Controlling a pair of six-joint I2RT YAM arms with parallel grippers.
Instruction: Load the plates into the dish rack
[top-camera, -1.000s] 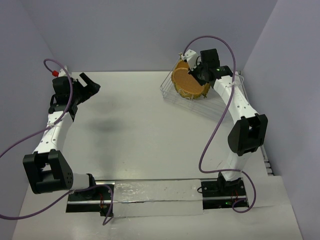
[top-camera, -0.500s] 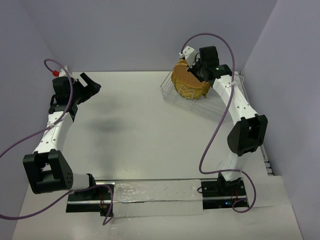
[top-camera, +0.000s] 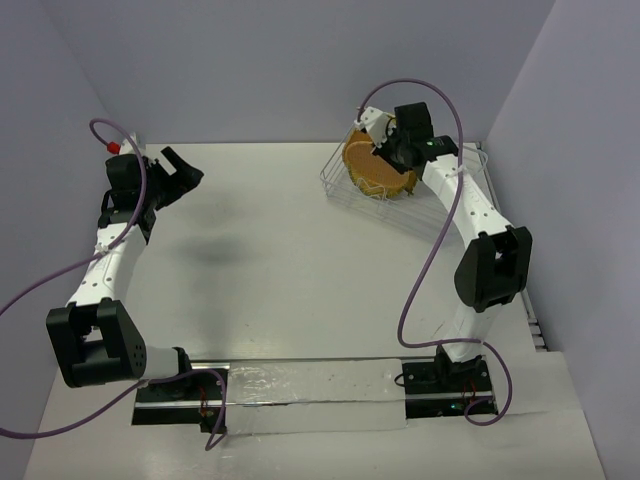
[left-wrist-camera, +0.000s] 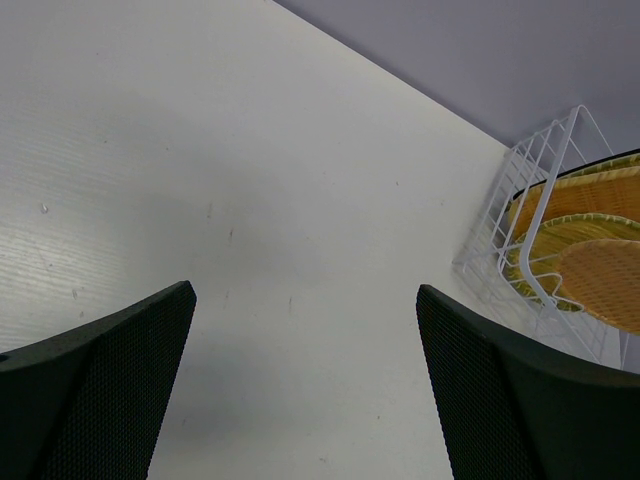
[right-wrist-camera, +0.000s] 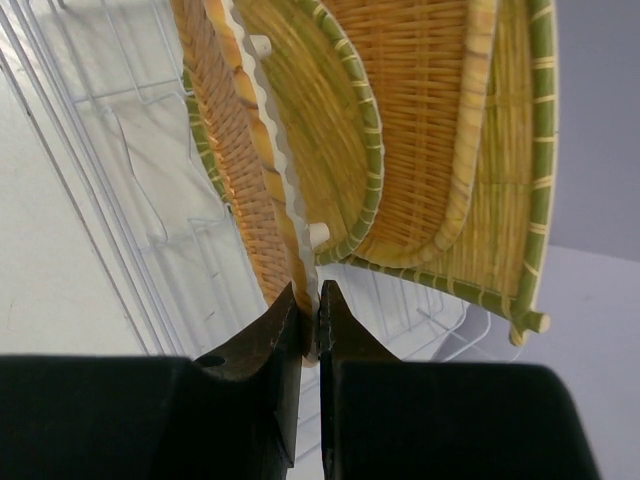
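Task is looking nearly done: the plates (top-camera: 378, 172) are standing on edge in the dish rack (top-camera: 334, 186) at the far right of the counter (top-camera: 280, 235), right fingers (right-wrist-camera: 283, 335) are pinching the rim of 1 orange plate (right-wrist-camera: 240, 200) there, and left fingers (left-wrist-camera: 120, 370) are hanging wide and empty at far left.

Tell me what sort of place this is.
Probably a lab robot bench, not a kitchen: white table boxed in by plain walls, two arms bolted at its edge, one dish rack of plates.
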